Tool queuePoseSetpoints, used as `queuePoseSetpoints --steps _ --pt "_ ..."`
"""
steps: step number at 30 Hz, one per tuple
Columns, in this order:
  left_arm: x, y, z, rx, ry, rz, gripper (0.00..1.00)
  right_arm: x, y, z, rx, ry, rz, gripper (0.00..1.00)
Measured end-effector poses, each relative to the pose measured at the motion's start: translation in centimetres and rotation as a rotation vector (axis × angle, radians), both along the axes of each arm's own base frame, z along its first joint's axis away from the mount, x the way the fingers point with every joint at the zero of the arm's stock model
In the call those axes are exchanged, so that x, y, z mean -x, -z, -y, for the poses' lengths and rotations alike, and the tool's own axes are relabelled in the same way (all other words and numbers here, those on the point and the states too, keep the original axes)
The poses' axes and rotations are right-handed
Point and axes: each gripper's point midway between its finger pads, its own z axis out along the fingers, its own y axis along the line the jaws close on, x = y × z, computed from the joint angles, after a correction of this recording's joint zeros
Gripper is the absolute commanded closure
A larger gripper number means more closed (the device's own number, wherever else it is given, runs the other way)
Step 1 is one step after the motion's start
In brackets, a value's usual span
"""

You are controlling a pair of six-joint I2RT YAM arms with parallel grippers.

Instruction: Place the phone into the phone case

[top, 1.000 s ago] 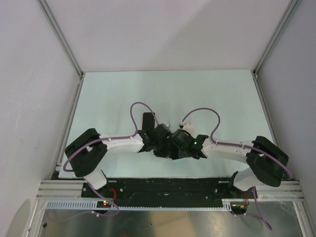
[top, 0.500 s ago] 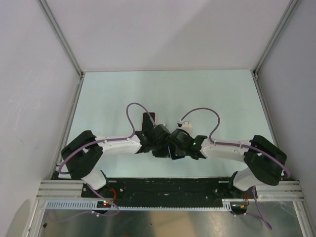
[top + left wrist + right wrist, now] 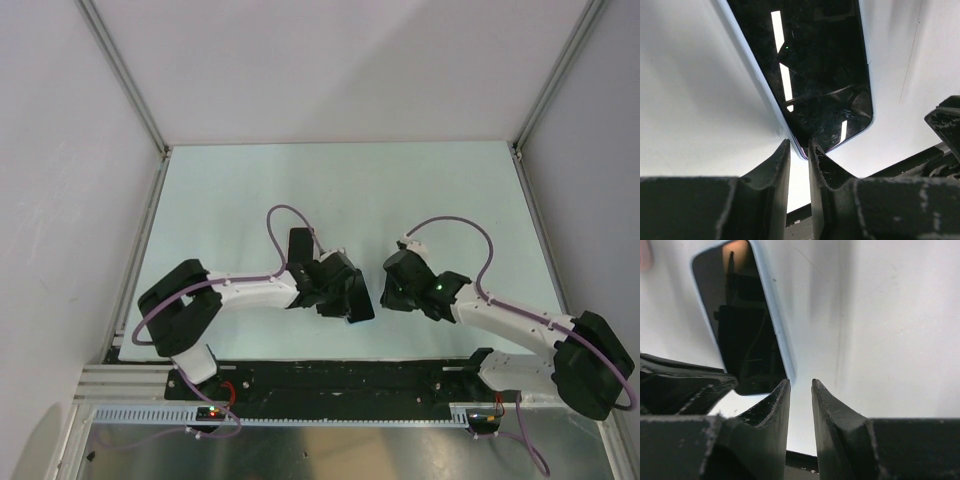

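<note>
Pressing the phone (image 3: 825, 75) corner with your left gripper (image 3: 799, 147), jaws nearly together like the right gripper's (image 3: 801, 385), could skate it askew in its pale-blue case (image 3: 771, 315)

The left arm (image 3: 250, 292) and the right arm (image 3: 510, 322) are built from white links joined by bulky black joint housings (image 3: 178, 310). A thin purple cable (image 3: 287, 208) is looped along the left arm, and a matching cable (image 3: 452, 218) along the right. A small green light (image 3: 439, 289) is lit on the right wrist. The fingers (image 3: 775, 170) of the left hand (image 3: 799, 150) and of the right hand (image 3: 801, 387) are moulded in matte black plastic, scuffed pale along their edges.
</note>
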Motion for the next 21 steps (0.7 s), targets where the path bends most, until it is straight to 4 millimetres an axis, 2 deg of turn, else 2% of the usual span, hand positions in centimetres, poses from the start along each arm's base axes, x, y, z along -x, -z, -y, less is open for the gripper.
queuePoseSetpoints --steps 6,21 --pt "0.0 0.0 0.1 -0.052 0.004 0.016 0.78 1.3 2.2 1.4 0.030 -0.016 -0.062 0.71" --pt "0.4 0.4 0.2 -0.169 0.030 0.094 0.84 1.6 3.2 0.5 -0.003 -0.063 -0.091 0.71"
